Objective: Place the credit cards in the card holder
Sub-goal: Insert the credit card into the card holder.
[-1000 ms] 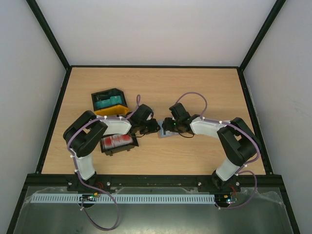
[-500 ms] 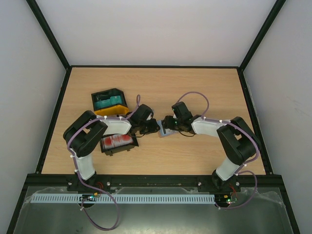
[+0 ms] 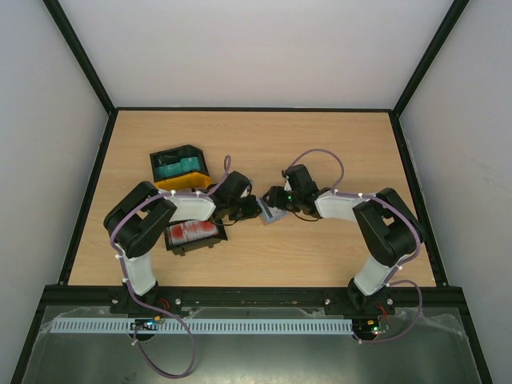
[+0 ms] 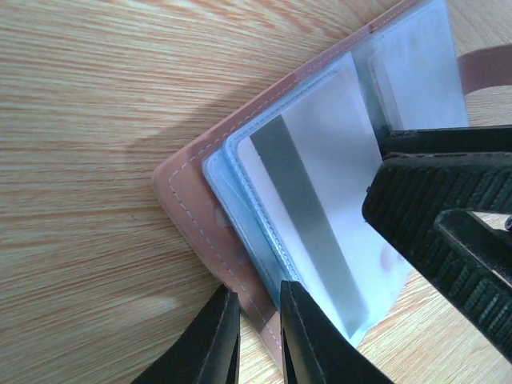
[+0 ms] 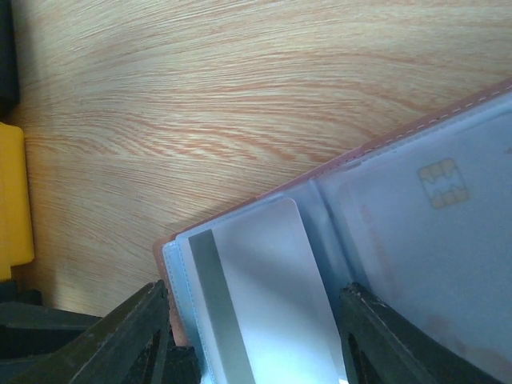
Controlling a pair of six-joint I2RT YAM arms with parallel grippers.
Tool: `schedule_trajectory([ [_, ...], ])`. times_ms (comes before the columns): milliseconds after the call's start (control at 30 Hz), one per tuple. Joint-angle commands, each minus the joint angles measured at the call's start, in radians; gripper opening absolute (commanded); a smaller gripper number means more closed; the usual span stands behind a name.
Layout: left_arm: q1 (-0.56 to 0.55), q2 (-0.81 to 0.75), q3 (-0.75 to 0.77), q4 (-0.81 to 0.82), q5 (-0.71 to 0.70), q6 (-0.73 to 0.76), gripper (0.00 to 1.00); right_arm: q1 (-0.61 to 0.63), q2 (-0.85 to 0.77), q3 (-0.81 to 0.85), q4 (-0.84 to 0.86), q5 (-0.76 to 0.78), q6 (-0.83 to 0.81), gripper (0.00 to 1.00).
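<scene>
Overhead view; both wrist close-ups downward.

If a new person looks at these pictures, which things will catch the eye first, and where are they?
First, the two grippers meeting at the table's middle over the open card holder, where a pale card with a dark stripe sits partly in a clear sleeve. The left gripper pinches the holder's edge; the right gripper straddles the card. Further left lie a yellow tray and a black tray with red-and-white cards.

Open brown card holder (image 4: pixel 189 213), pale card (image 4: pixel 320 208) half-inserted
</scene>
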State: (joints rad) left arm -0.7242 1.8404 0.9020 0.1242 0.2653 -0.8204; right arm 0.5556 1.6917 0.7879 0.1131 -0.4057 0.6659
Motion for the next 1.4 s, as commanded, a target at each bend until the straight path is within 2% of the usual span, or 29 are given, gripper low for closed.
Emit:
schedule_trajectory([
  [0, -0.006, 0.032, -0.034, -0.147, -0.066, 0.019, 0.18, -0.007, -0.023, 0.019, -0.023, 0.012, -0.024, 0.57],
  [133, -0.006, -0.033, -0.035, -0.146, -0.075, 0.031, 0.21, -0.023, -0.116, 0.055, -0.126, 0.157, -0.094, 0.57],
  [267, -0.006, -0.095, -0.039, -0.14, -0.086, 0.03, 0.31, -0.026, -0.187, 0.062, -0.213, 0.372, -0.152, 0.59],
  [367, -0.005, -0.115, -0.047, -0.137, -0.112, 0.018, 0.4, -0.028, -0.19, 0.061, -0.264, 0.51, -0.188, 0.63],
  [433, -0.002, -0.116, -0.052, -0.136, -0.118, 0.012, 0.43, -0.03, -0.167, 0.077, -0.303, 0.581, -0.192, 0.65],
  [567, 0.003, -0.115, -0.06, -0.135, -0.117, 0.006, 0.47, -0.031, -0.102, 0.119, -0.34, 0.606, -0.199, 0.68],
  [700, 0.005, -0.112, -0.061, -0.135, -0.109, 0.014, 0.52, -0.031, 0.0, 0.178, -0.387, 0.612, -0.189, 0.66],
  [967, 0.006, -0.119, -0.085, -0.118, -0.086, 0.027, 0.55, -0.031, 0.061, 0.244, -0.398, 0.722, -0.163, 0.44],
  [1133, 0.009, -0.134, -0.098, -0.115, -0.084, 0.03, 0.54, -0.031, 0.083, 0.269, -0.454, 0.704, -0.165, 0.07],
  [1167, 0.01, -0.137, -0.101, -0.114, -0.084, 0.03, 0.54, -0.031, 0.078, 0.261, -0.459, 0.695, -0.164, 0.03],
  [1367, 0.015, -0.142, -0.117, -0.105, -0.089, 0.03, 0.55, -0.031, 0.016, 0.233, -0.479, 0.607, -0.154, 0.02],
])
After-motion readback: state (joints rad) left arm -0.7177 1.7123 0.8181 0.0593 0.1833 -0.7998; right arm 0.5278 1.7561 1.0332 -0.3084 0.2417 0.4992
